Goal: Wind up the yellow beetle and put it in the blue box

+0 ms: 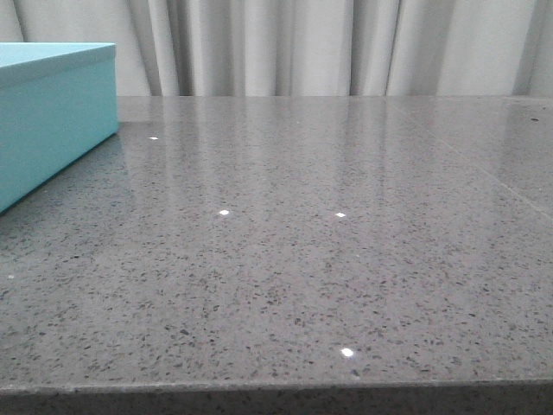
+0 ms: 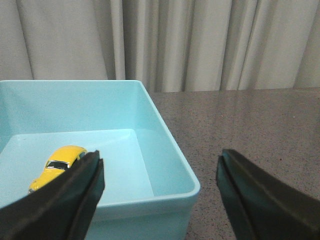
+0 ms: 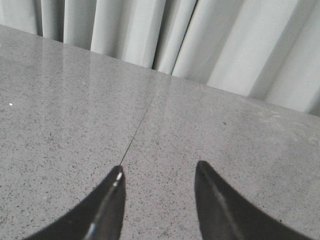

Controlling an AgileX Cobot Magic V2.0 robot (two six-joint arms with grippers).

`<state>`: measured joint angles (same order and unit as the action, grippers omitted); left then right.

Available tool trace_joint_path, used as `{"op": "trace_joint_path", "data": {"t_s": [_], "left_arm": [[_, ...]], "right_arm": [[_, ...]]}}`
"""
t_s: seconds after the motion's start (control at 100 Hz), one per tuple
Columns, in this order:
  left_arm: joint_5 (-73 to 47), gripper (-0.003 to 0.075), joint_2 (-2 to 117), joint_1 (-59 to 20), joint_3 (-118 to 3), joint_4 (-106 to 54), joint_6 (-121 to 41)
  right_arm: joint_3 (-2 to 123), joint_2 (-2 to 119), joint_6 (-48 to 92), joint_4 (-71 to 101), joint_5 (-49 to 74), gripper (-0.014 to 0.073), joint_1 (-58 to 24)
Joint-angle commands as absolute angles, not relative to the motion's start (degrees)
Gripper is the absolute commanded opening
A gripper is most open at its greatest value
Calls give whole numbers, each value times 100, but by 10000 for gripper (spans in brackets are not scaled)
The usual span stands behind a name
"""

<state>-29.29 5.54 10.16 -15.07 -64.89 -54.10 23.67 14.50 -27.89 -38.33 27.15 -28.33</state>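
Fingers of the left gripper point(image 2: 160, 192) stand wide apart, holding nothing, above the near rim of the large turquoise-blue rectangular box point(image 2: 170, 150), on whose floor the small glossy yellow toy beetle point(image 2: 57, 165) rests. The right gripper point(image 3: 159, 200) is likewise spread and empty over the speckled grey stone table point(image 1: 346, 285). Storing looks done; the next move likely calls for lifting the left arm clear without bumping the rim.

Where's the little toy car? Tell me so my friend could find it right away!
Look for the big light blue box sitting on the grey speckled table, in front of the curtains. Peek inside: the yellow beetle lies on the box's floor. It's the only thing in there, shiny yellow with dark windows.
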Motion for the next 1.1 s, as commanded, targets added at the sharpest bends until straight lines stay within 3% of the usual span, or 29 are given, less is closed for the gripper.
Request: {"op": "trace_joint_path", "data": {"t_s": [0.0,0.1,0.28,0.39,1.09], "left_arm": [[-2677,456,610,1018,-1655,-6755,-5421],[-2677,386,610,1018,-1655,-6755,-5421],[-2677,131,610,1018,-1655,-6755,-5421],[-2677,-20,610,1018,-1655,-6770,-5421],[-2687,-20,610,1018,-1655,-6770,-5421]], "right_arm": [[2511,1497,-2852,-4064,2459,268,-2813],[2511,1497,-2852,-4064,2499,157,-2813],[2511,1497,-2852,-4059,2588,-114,-2813],[2511,1497,-2852,-4054,2606,-114,-2813],[2511,1497,-2852,-4054,2648,-114,-2813]]}}
